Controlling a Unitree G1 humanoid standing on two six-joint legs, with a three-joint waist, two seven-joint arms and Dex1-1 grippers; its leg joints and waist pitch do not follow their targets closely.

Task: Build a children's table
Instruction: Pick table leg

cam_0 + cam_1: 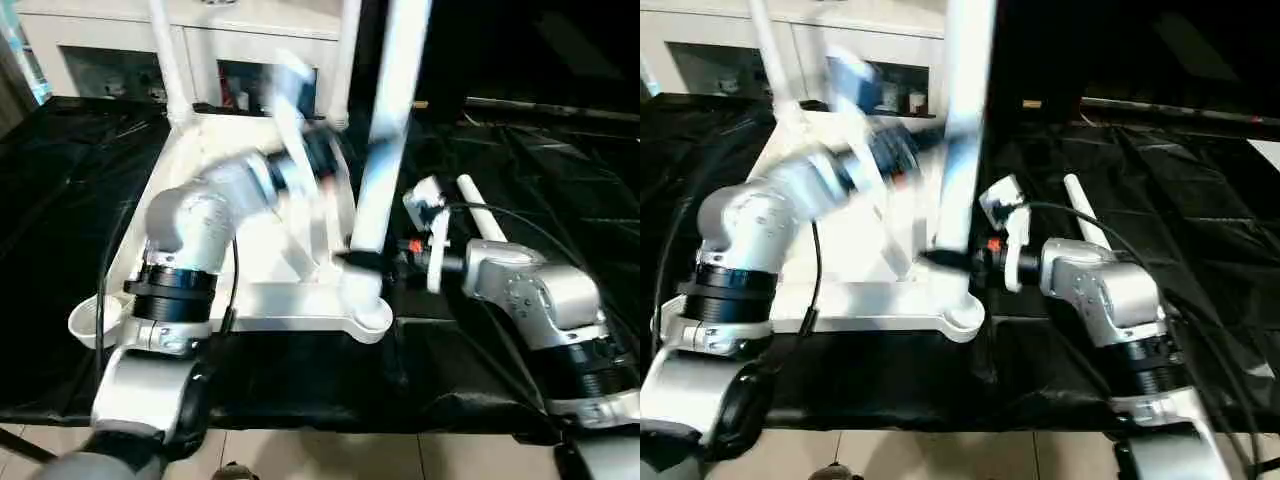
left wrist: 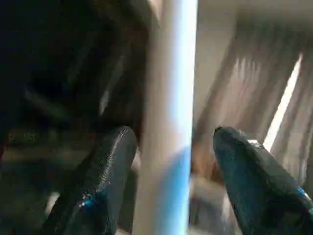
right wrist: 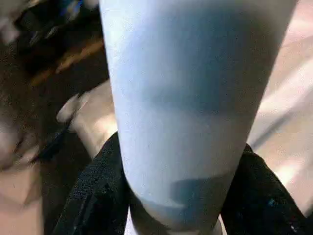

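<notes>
Black cloth is covering the bench. At frame centre-left the tabletop point(image 1: 270, 300) is lying upside-down; I'm spreading my left gripper point(image 2: 168, 161) around the leg point(image 1: 385, 130), while my right gripper point(image 3: 171, 196) is clamping it into the corner socket.

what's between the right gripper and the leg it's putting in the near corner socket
Nothing visible. The right gripper is clamped on the leg near its base, just above the corner socket of the tabletop.
</notes>
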